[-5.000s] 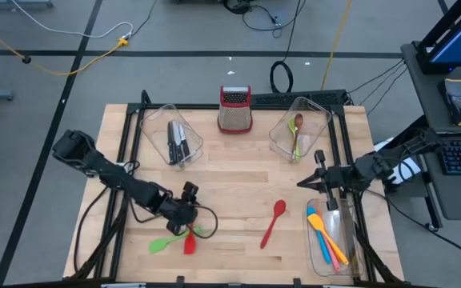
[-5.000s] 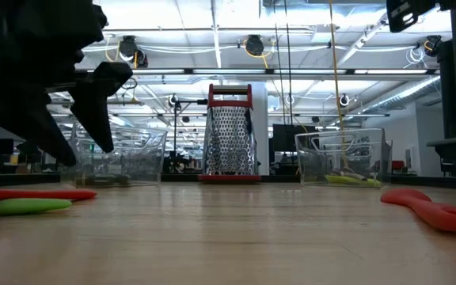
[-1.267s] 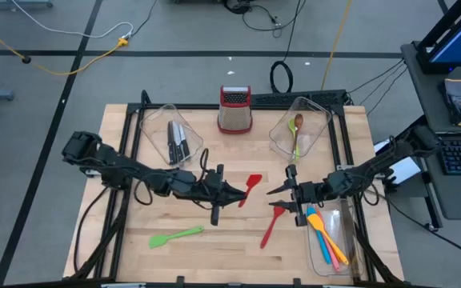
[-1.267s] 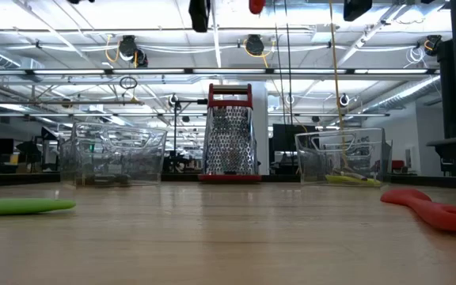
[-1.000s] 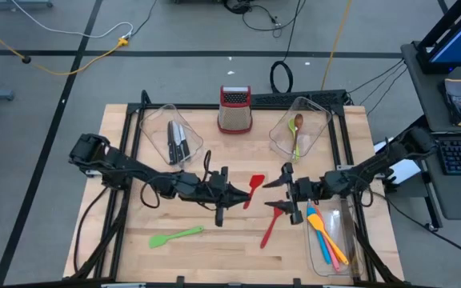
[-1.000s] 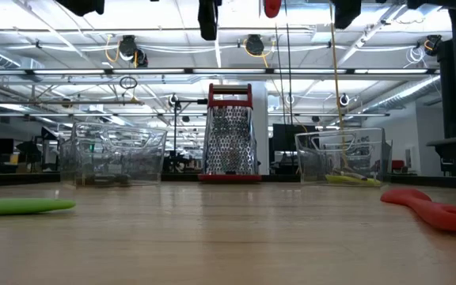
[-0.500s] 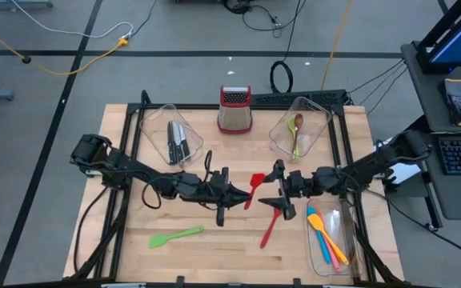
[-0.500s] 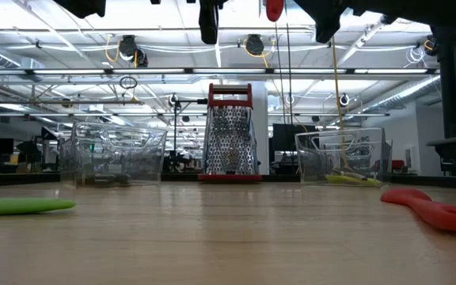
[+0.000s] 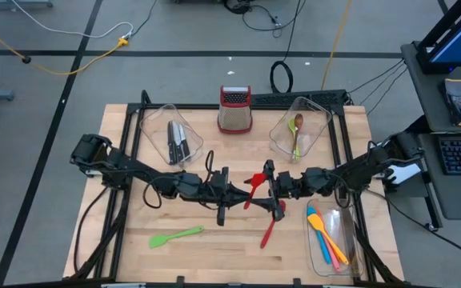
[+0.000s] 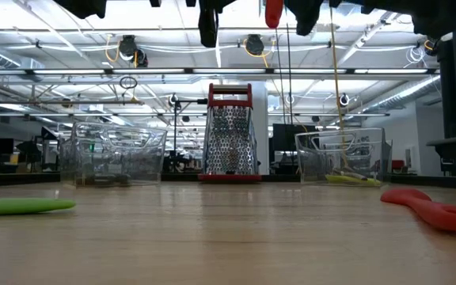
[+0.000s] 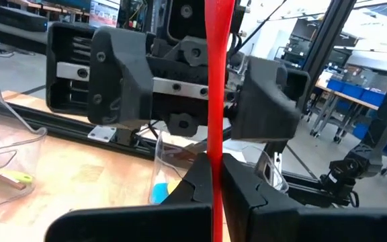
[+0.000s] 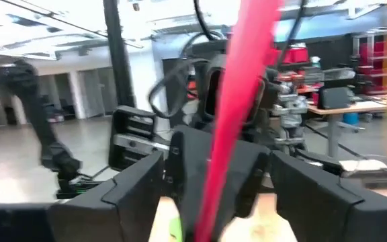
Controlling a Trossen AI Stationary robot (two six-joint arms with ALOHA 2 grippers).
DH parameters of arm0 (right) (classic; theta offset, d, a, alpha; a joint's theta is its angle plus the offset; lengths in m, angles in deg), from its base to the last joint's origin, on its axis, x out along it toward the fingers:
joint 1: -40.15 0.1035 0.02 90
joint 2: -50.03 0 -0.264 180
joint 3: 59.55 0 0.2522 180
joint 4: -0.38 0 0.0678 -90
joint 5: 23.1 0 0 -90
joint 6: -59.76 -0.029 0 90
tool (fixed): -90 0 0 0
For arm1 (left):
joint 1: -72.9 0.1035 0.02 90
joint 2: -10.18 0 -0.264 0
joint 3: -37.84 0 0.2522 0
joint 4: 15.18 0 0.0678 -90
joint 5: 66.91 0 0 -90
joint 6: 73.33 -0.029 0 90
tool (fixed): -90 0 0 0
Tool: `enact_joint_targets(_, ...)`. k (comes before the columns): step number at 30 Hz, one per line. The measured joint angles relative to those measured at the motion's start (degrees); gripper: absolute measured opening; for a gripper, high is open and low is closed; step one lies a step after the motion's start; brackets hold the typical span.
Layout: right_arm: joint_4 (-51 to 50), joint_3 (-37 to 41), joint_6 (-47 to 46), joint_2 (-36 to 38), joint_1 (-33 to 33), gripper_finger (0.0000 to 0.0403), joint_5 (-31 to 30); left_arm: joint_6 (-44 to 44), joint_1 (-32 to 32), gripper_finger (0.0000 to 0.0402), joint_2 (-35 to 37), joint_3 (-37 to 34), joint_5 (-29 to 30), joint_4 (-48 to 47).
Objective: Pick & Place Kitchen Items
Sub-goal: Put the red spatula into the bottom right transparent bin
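Observation:
High above the table's middle, my left gripper (image 9: 237, 195) is shut on a red spatula (image 9: 254, 182). My right gripper (image 9: 271, 189) faces it from the right. It is open, with one finger on either side of the spatula's blade (image 12: 246, 81) and a gap on both sides. A red spoon (image 9: 271, 225) and a green spatula (image 9: 176, 237) lie flat on the table. In the low view only the spatula's red end (image 10: 274, 11) and dark gripper parts show at the top edge. My left gripper pinches the red spatula's handle (image 11: 215, 151) between its two fingers, which sit across it. The fingers reach in level from the table's left. The spatula is lifted clear of the table, its blade end slanting toward the far right.
A clear bin with knives (image 9: 175, 140) stands far left and a bin with spoons (image 9: 298, 128) far right. A bin with spatulas (image 9: 329, 238) is near right. A metal grater (image 9: 235, 110) stands at the far middle.
My right gripper has travelled toward the table's left, up to the held red spatula, and its fingers now stand on either side of the blade. My left gripper has closed on the spatula and lifted it into the air.

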Motion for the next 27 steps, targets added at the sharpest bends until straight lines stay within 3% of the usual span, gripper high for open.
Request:
enact_joint_targets(5,-2.7,0.0,-0.4,0.7,0.0,0.0194,-5.3,0.1,0.0,0.0000,0.0,0.0,0.4,-1.3)
enact_joint_targets(13,-4.3,0.0,-0.6,1.5,0.2,0.0020,-6.4,0.1,0.1,0.0000,0.0,0.0,1.0,-1.5)
enact_joint_targets(19,-6.6,0.0,-5.1,1.5,0.2,0.0009,-6.4,-0.7,0.1,0.0007,0.0,0.0,0.6,-2.4)
enact_joint_targets(27,-14.2,0.0,-7.0,6.8,1.8,0.0008,-8.6,-0.9,0.2,0.0065,0.1,0.1,-0.5,-4.7)
